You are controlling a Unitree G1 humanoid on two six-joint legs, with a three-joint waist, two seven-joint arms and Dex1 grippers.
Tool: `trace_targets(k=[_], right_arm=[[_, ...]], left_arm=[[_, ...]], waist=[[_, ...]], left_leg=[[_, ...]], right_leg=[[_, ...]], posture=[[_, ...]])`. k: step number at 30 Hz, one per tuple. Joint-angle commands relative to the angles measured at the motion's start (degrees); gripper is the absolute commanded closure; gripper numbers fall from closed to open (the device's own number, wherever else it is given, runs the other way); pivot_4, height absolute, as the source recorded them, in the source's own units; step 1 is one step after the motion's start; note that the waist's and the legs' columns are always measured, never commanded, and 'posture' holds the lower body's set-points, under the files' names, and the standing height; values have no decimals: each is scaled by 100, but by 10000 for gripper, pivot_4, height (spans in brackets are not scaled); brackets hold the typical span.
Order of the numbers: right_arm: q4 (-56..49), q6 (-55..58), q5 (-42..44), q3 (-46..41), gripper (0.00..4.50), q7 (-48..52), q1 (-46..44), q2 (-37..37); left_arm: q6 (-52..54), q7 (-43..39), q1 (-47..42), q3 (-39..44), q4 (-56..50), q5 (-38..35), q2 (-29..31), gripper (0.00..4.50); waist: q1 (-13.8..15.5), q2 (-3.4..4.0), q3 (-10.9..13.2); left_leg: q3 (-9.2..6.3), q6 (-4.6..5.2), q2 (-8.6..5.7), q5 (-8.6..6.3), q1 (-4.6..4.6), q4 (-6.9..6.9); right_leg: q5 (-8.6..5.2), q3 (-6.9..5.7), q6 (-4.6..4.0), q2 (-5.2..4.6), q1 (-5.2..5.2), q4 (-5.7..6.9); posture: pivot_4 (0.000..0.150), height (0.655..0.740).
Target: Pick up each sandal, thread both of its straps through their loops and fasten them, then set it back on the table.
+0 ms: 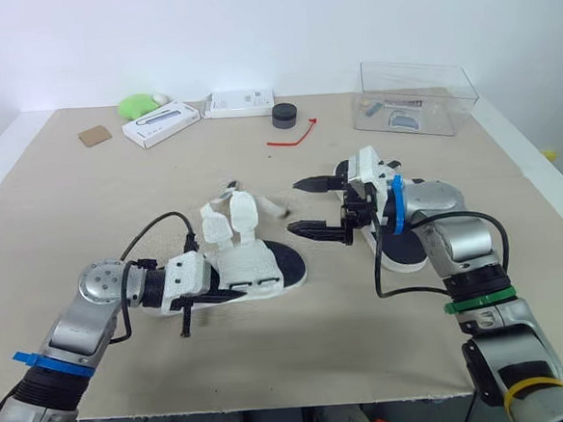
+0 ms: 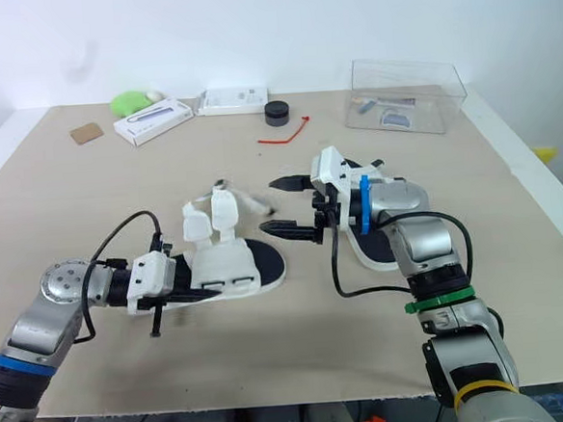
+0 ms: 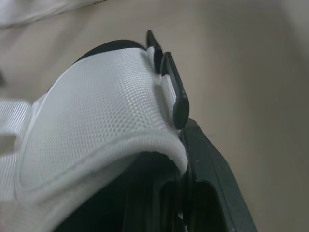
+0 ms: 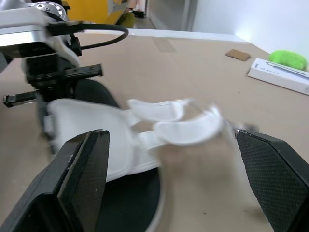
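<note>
Left claw (image 1: 199,296) clamped on heel end of white mesh sandal with black sole (image 1: 254,263), sandal being moved over mid beige worktop (image 1: 117,203). Both white straps (image 1: 230,219) stand up, loose, unfastened. Right claw (image 1: 309,206) hovers just beside straps, black fingers (image 4: 82,179) spread wide, holding nothing, clear of worktop. Second black-soled sandal (image 1: 401,254) lies under right arm, partly hidden. Far edge: clear plastic box (image 1: 414,95), thin red tie (image 1: 292,136), well apart from sandals.
</note>
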Motion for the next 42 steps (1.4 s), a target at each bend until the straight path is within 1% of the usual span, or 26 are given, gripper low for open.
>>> trace_targets(k=[1, 6, 10, 13, 16, 21, 29, 34, 39, 40, 42], right_arm=[[-326, 36, 113, -133, 0, -34, 7, -62], [-463, 117, 116, -172, 0, -70, 131, -141], [-492, 128, 107, -176, 0, -68, 163, -188], [-490, 123, 111, -175, 0, -61, 172, -220], [-499, 115, 97, -164, 0, -67, 184, -237], [-521, 138, 72, -125, 0, -107, 153, -241], [-521, 236, 61, -40, 0, -147, 25, -186], [-520, 276, 57, -32, 0, -129, -10, -186], [-541, 245, 45, -31, 0, -112, 72, -209], [-542, 251, 47, -33, 0, -110, 77, -212], [-535, 244, 46, -35, 0, -102, 88, -221]], left_arm=[[-622, -90, -191, -135, 411, 270, -102, 44747], [-1256, -186, -464, -223, 745, 338, -318, 44747], [-1527, -346, -577, -305, 889, 328, -365, 44747], [-1501, -400, -609, -319, 887, 246, -382, 44747], [-1434, -480, -486, -294, 770, 180, -272, 44747], [-817, -424, -71, -135, 264, -100, -42, 44747], [-967, -391, 77, -133, 201, 34, 64, 44747], [-900, -288, 72, -128, 232, 90, 37, 44747], [-842, -382, 42, -198, 280, 113, 116, 44747], [-810, -379, 45, -191, 272, 85, 110, 38331], [-815, -379, 42, -189, 266, 65, 113, 30660]], waist=[[-3, 0, 0], [4, 0, 0], [-2, 0, 0], [-7, 0, 0], [-9, 0, 0], [-24, 0, 0], [-20, 0, 0], [-20, 0, 0], [-20, 0, 0], [-21, 0, 0], [-18, 0, 0]], left_leg=[[2, 1, 0, 1, 1, 3], [7, 6, -6, 1, -1, 8], [12, 15, -9, -4, -4, 11], [11, 19, -8, -7, -3, 10], [9, 20, -6, -7, -4, 10], [12, 27, -3, -11, -3, 10], [9, 27, 1, -11, 2, 10], [8, 27, 3, -11, 2, 10], [9, 26, 2, -11, 3, 10], [9, 26, 3, -11, 4, 10], [9, 26, 5, -10, 5, 10]], right_leg=[[2, 2, 3, 7, 1, 0], [4, 7, 23, 17, 2, 1], [8, 12, 31, 15, 1, 0], [7, 12, 30, 18, 0, 0], [6, 11, 30, 20, 0, 0], [4, 18, 32, 13, -1, -1], [0, 18, 25, 31, 0, 4], [0, 19, 24, 34, 0, 4], [0, 22, 24, 34, 0, 5], [0, 22, 24, 35, 0, 5], [0, 23, 23, 39, 0, 6]], posture=[[1500, 7400], [1500, 7400], [1500, 7400], [1500, 7400], [1500, 7400], [1500, 7400], [1500, 7400], [1500, 7400], [1500, 7400], [1500, 7400], [1500, 7400]])
